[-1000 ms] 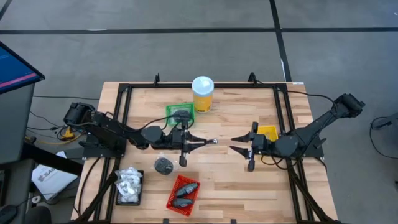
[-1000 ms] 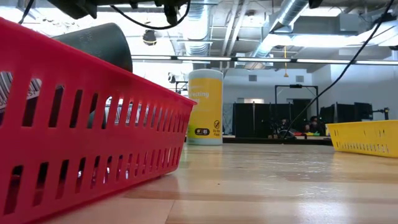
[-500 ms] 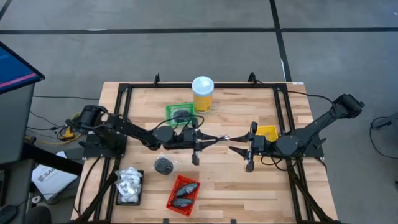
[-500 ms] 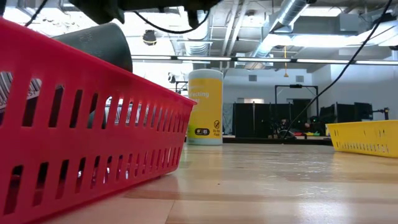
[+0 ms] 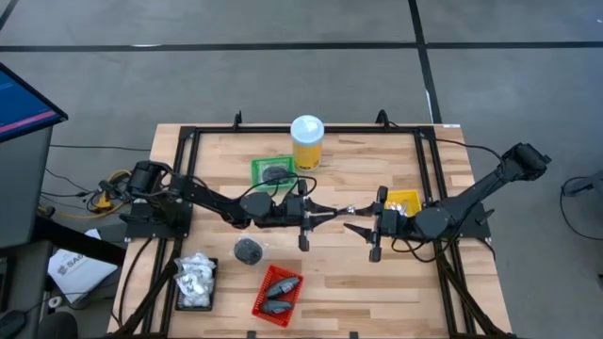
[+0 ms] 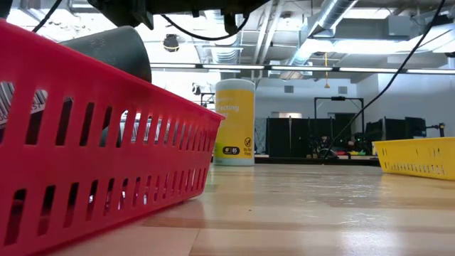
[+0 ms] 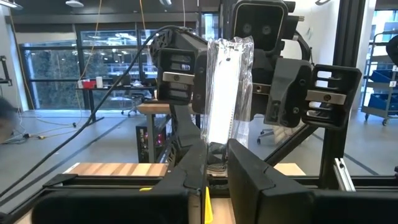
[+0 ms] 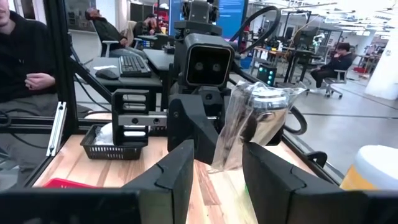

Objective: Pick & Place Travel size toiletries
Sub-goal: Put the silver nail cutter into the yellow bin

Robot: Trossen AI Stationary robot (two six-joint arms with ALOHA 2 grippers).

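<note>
Two dark arms reach toward each other over the middle of your desk (image 5: 358, 273), both stretched high and nearly level. Your left end effector (image 5: 332, 213) is clamped together on a clear, silvery sachet (image 5: 347, 209), which it holds out in the air toward the right arm. Your right end effector (image 5: 354, 227) faces it with its fingers apart, tips just beside the sachet, not closed on it. From above, the sachet is only a small glint between the two tips. Your left wrist view shows it far better: the sachet (image 7: 226, 102) stands upright, pinched at its lower end between the two dark fingers (image 7: 249, 177), with the right arm's camera head behind it. Your right wrist view shows the sachet (image 8: 252, 127) tilted, beyond the gap of its own spread fingers (image 8: 177, 171), and people seated in the room behind. Only the overhead view shows all the other toiletries together: a dark puck (image 5: 248, 249) loose on the desk, dark items in the red tray (image 5: 265, 295), white sachets in the black tray (image 5: 179, 294).
</note>
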